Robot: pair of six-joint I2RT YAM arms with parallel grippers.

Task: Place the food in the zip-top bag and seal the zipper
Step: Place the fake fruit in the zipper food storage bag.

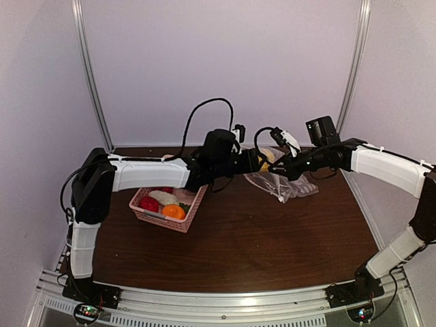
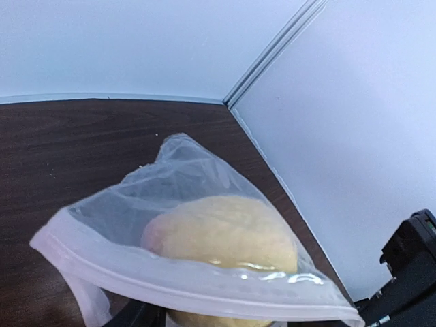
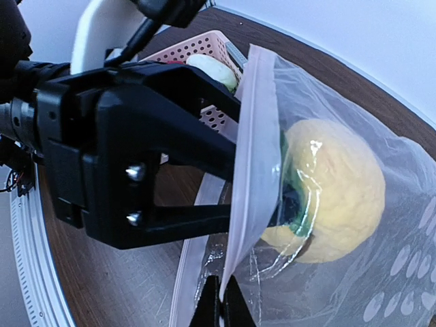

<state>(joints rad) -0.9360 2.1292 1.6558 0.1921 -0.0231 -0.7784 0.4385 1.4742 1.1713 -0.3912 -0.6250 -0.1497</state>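
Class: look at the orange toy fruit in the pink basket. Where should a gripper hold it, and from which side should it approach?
Probably across its round middle, coming straight down from above. The orange fruit lies low inside the pink basket, whose lattice walls block any sideways approach, and the red fruit sits close beside it.

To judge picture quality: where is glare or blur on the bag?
Left wrist: small glare spots by the zipper, yellow food hazy behind plastic. Right wrist: white glare on the bag over the food. Top external: bag small, soft.

No readable text, no labels, no numbers — nothing legible
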